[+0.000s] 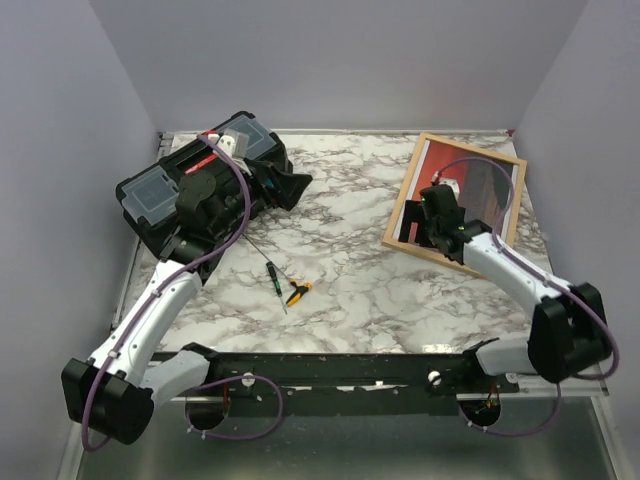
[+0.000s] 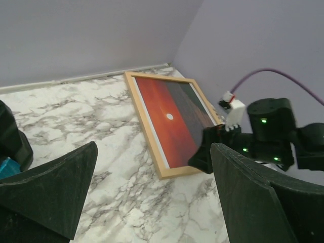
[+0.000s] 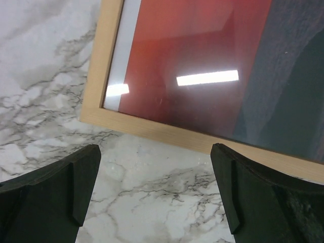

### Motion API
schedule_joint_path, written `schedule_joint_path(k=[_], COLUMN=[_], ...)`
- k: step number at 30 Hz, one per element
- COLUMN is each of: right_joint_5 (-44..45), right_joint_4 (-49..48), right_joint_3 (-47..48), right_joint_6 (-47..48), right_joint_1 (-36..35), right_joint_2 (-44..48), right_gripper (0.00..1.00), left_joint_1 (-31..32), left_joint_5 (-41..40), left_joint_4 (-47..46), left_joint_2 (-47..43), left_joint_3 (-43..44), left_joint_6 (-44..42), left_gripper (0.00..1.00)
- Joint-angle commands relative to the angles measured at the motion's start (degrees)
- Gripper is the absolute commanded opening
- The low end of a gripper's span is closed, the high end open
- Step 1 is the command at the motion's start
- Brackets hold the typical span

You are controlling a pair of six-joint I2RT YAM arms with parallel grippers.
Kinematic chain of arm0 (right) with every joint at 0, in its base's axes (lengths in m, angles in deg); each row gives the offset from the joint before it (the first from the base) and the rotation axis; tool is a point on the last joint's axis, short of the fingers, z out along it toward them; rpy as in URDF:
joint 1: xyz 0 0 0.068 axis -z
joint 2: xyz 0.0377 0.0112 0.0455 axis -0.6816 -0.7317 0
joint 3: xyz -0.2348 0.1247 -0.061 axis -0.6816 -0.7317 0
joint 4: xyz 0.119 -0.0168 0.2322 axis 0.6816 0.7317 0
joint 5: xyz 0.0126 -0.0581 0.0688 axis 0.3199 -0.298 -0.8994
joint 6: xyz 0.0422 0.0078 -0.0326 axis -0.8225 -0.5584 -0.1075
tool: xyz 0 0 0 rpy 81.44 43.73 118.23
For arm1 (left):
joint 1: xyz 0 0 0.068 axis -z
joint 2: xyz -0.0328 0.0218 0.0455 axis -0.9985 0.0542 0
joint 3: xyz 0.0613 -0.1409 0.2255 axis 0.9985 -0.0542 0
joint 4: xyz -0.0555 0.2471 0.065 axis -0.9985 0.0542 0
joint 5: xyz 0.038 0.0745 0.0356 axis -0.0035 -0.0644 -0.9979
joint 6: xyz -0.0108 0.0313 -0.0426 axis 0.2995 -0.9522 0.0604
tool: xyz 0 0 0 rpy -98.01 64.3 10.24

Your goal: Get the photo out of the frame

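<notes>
While flat on table [image 1: 340, 280], photo [image 2: 167, 126] in frame [image 3: 187, 137]

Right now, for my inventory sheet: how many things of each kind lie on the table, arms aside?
Frame: 1
Photo: 1
Toolbox: 1
Hand tools (screwdriver, yellow-handled tool): 2
Total: 5

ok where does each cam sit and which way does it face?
Top: high behind the robot, looking down at the table; left arm, right arm show.
Left wrist: faces across the table at the frame; own fingers, right arm show.
Right wrist: looks down at the frame's corner; own fingers show.
Shared: all see the frame.
</notes>
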Motion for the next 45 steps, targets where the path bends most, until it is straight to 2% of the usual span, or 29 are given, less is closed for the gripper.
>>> schedule_joint_path(k=[1, 5, 7, 11, 14, 17, 20, 25, 27, 34, 39, 43, 45], right_joint_5=[-4.00, -5.67, -5.73, -1.18, -0.44, -1.86, -3.66, -6.72, -8.35, -8.37, -3.73, -2.31, -4.48], right_joint_4=[-1.42, -2.85, -4.17, -6.25, -6.90, -8.01, -9.97, -11.83, -11.71, -12.88, -11.47, -8.45, -5.77], right_joint_3=[4.10, 6.91, 7.77, 8.54, 8.33, 7.34, 5.44, 4.47, 4.39, 4.60, 9.82, 18.63, 24.63], right_joint_6=[2.64, -3.16, -3.08, 4.88, 11.75, 19.87, 27.60, 31.50, 32.72, 30.86, 25.21, 16.94, 11.07], right_joint_1=[0.17, -0.74, -2.81, -7.62, -7.86, -7.92, -7.91, -7.87, -7.90, -9.81, -14.59, -19.82, -20.51], right_joint_2=[-9.13, -15.46, -17.76, -21.47, -23.50, -23.17, -21.44, -22.31, -23.72, -24.66, -30.15, -37.10, -39.69], right_gripper=[0.99, 0.91, 0.91, 0.91, 0.86, 0.80, 0.80, 0.78, 0.74, 0.48, 0.24, 0.22, 0.27], left_joint_1=[1.17, 1.30, 1.25, 1.48, 1.69, 1.83, 1.83, 1.94, 2.01, 2.10, 2.10, 2.10, 2.10], left_joint_5=[4.87, 6.66, 7.58, 9.04, 10.95, 12.33, 12.55, 12.57, 12.58, 12.47, 12.27, 11.43, 10.51], left_joint_4=[1.01, 3.86, 5.34, 7.87, 7.46, 6.43, 6.04, 5.65, 5.80, 5.95, 6.23, 7.19, 7.94], left_joint_2=[2.05, 4.96, 6.42, 8.98, 10.09, 10.39, 10.14, 10.16, 10.29, 10.21, 10.08, 10.15, 9.97], left_joint_3=[2.61, 4.63, 5.85, 7.54, 7.88, 7.66, 7.53, 7.16, 7.21, 7.36, 7.43, 7.66, 7.88], left_joint_6=[2.57, 3.66, 3.84, 3.82, 4.53, 5.15, 5.16, 5.08, 5.05, 5.25, 5.19, 4.33, 3.48], left_gripper=[0.96, 0.95, 0.94, 0.93, 0.91, 0.91, 0.91, 0.90, 0.90, 0.90, 0.89, 0.88, 0.88])
